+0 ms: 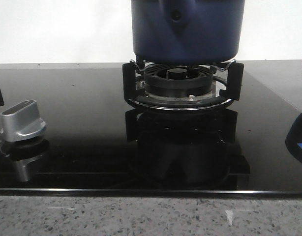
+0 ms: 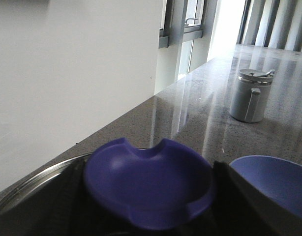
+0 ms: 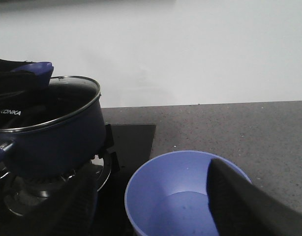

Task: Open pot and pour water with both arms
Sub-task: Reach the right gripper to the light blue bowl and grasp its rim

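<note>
The pot [image 1: 188, 30] sits on the black burner support [image 1: 183, 86] of a glossy black cooktop [image 1: 82, 123]. The cooktop is set into a speckled grey table [image 1: 141, 216]. In the front view only the lower body of the pot shows. Its handle mount, with a dark round hole, faces the camera.

In the right wrist view the pot stands on the burner with its metal-rimmed glass lid [image 3: 67, 98] in place. A blue bowl [image 3: 180, 196] stands on the table just beside the cooktop. The bowl holds a small amount of liquid.

Left gripper [image 2: 146, 216]: the dark fingers [image 2: 244, 196] stand wide apart on either side of a blue knob [image 2: 148, 184] with a notched rim. The metal rim of the lid curves away beneath the knob. The fingers flank the knob, but the pictures do not show whether they press on it. The state of this gripper cannot be told. The blue bowl lies near one finger. A grey lidded jug [image 2: 250, 96] stands well apart on the table.

Right gripper [image 3: 146, 216]: two dark fingers [image 3: 249, 206] show, set wide apart, so it is released and grasps nothing. One finger overlaps the bowl in the view. Contact with the bowl cannot be told.

A silver control knob [image 1: 23, 120] stands at the left of the cooktop.
</note>
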`<state>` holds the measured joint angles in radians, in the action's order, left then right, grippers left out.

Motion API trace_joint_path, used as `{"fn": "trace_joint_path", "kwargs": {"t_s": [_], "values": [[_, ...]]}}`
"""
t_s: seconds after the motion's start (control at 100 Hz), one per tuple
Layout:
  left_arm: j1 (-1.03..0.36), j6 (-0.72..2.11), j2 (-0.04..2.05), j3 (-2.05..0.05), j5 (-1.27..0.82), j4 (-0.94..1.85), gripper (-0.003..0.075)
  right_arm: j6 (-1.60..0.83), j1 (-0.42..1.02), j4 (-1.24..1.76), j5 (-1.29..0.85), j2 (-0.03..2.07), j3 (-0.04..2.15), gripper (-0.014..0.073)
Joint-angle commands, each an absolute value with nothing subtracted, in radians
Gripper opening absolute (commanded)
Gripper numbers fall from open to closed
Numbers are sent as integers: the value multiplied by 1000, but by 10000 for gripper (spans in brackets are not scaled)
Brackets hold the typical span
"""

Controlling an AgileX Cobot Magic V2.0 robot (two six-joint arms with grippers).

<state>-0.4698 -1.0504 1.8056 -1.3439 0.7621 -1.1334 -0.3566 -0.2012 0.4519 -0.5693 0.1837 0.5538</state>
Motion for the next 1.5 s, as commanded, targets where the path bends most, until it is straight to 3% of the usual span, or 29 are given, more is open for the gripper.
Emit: {"fn": "trace_joint_path", "kwargs": {"t_s": [0.0,0.12,0.36,1.12,1.49], "values": [[-479,-1058,1757,-1378,826,-1071,303,-364,-204,472,-505,205,576,434],[-479,-1058,1757,-1378,859,-1072,227,-364,-204,472,-509,205,576,434],[-479,-1058,1757,-1378,885,-1074,157,-364,-204,472,-509,205,576,434],[-468,-1087,1693,-1425,898,-1083,157,-364,-204,472,-509,205,576,434],[-331,-1412,1534,-1425,908,-1436,160,-364,-204,472,-509,205,576,434]]}}
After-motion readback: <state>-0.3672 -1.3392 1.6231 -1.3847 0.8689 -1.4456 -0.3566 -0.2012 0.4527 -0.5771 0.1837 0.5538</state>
